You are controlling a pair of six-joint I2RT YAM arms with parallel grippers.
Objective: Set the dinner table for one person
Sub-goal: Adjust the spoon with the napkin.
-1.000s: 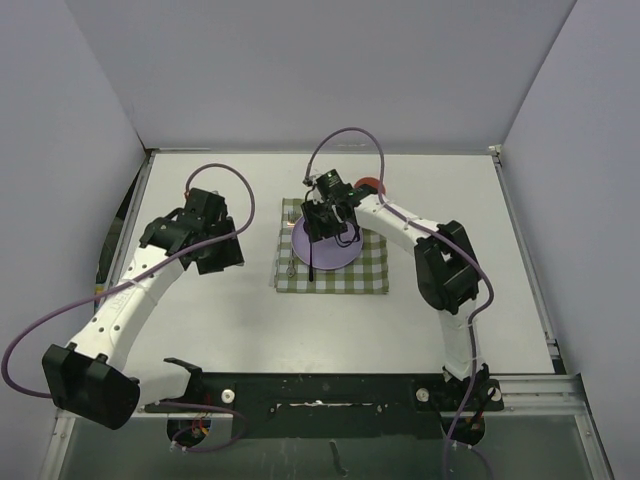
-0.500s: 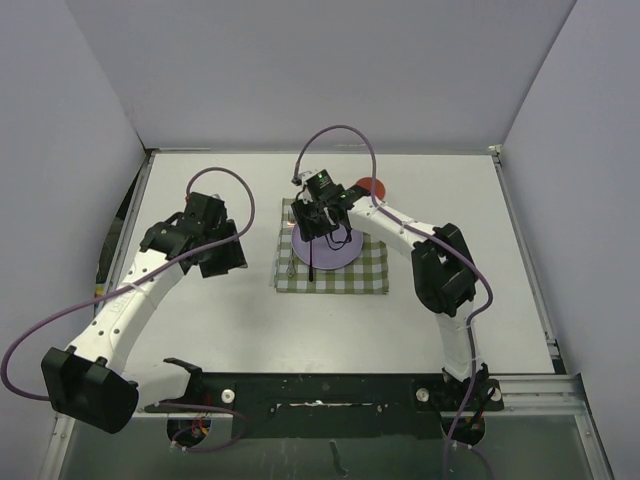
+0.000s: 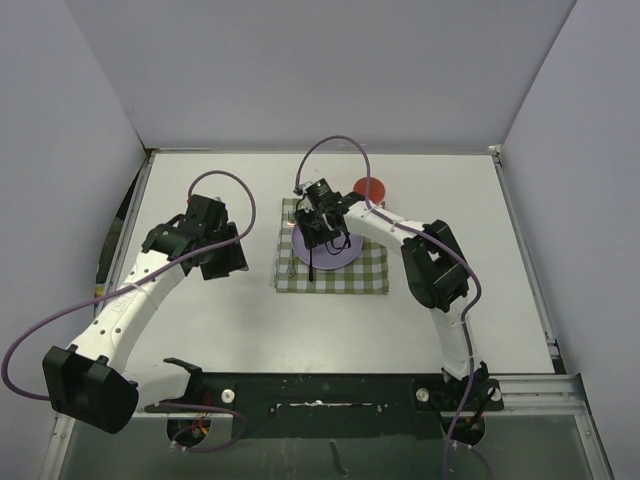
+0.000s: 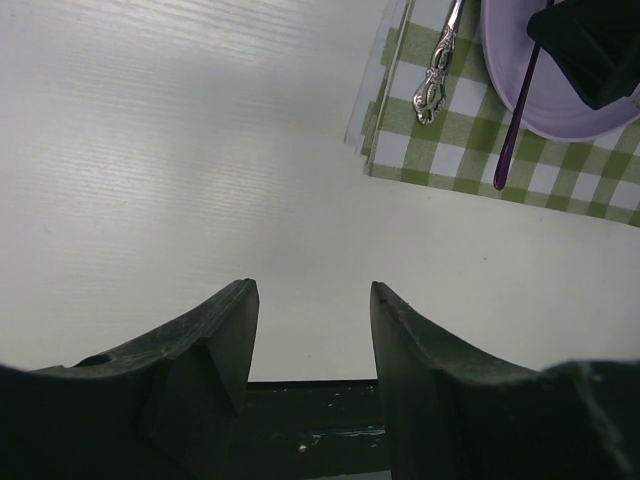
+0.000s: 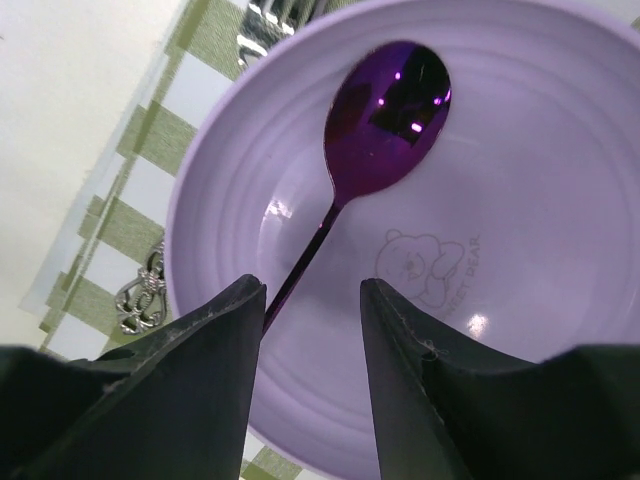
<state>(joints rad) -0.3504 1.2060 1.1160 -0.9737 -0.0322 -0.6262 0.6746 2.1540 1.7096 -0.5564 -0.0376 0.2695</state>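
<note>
Scooted right gripper (image 5: 312,290) slightly left over plate (image 5: 540,200)
Hovering open-jawed above spoon (image 5: 388,110), gripping nothing; kept left gripper (image 4: 312,295) parked mid-left, open too.

**Right gripper (image 5: 310,290).** The plate (image 5: 540,220) lies directly ahead of the jaws, on the cloth (image 5: 150,140). The spoon (image 5: 385,120) lies in the plate, its bowl ahead of the jaw gap. Its handle runs back past the left jaw and over the plate's rim. A second utensil (image 5: 140,295) lies on the cloth outside the left jaw, beside the plate.

**Left gripper (image 4: 310,290).** Bare dinner table (image 4: 150,150) lies between and ahead of the jaws. The cloth lies further ahead, to their right.

**Other.** A round item (image 3: 369,189) sits on the table just beyond the cloth's far edge.
</note>
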